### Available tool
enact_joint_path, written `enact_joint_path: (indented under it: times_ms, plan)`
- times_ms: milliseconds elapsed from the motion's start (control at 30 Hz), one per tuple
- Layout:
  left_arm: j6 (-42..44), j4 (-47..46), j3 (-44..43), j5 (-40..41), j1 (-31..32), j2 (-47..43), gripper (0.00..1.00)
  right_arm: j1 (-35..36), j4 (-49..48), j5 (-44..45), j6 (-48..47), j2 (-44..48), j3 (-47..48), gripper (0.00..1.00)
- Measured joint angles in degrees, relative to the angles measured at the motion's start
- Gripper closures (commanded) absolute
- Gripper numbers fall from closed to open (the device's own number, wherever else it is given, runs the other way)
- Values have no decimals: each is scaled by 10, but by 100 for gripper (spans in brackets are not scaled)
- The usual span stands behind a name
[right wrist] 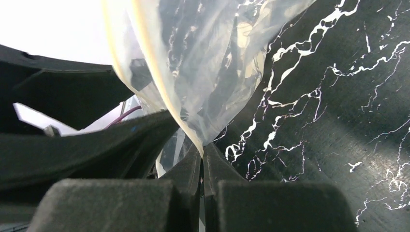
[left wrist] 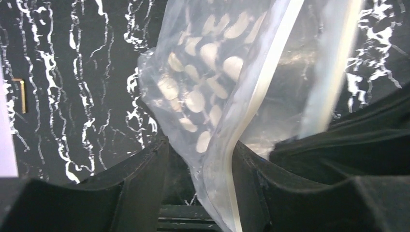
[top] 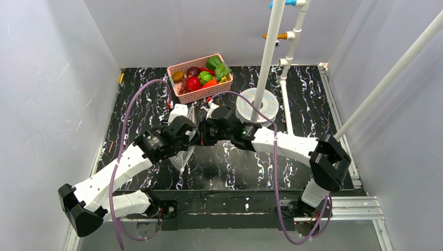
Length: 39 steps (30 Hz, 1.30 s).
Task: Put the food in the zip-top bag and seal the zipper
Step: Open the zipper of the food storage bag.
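My right gripper is clamped tight on the bag's edge. My left gripper stands apart. The zipper runs down between its fingers, lying against one finger with a gap at the other. The only print on the bag is scattered cream ovals and larger cream shapes.

The bag hangs mid-table between both grippers. The food sits in the pink basket at the far edge, well apart from the bag. There's open table to my left. A white disc and pole crowd my right wrist.
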<state>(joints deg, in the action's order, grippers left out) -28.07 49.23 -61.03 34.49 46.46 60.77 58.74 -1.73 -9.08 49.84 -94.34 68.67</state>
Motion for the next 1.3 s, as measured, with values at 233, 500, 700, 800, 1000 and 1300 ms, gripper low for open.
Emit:
enact_joint_path:
  times_ms: [233,500,700,800,1000,1300]
  plan:
    - [4,18,20,18,0,-37,45,2,1,-1,-5,22,-12,99]
    - [2,23,19,-6,0,-61,29,29,26,-5,-34,8,26,99]
    - [12,36,-1,1,-3,-50,23,44,53,6,-53,-1,60,99]
    - [13,31,-15,-1,-3,-38,23,45,63,12,-52,-1,60,99]
    - [16,28,-26,-9,-2,-28,38,50,68,19,-50,-1,60,99]
    - [23,73,-39,-12,-2,-55,39,51,74,36,-51,-1,61,99]
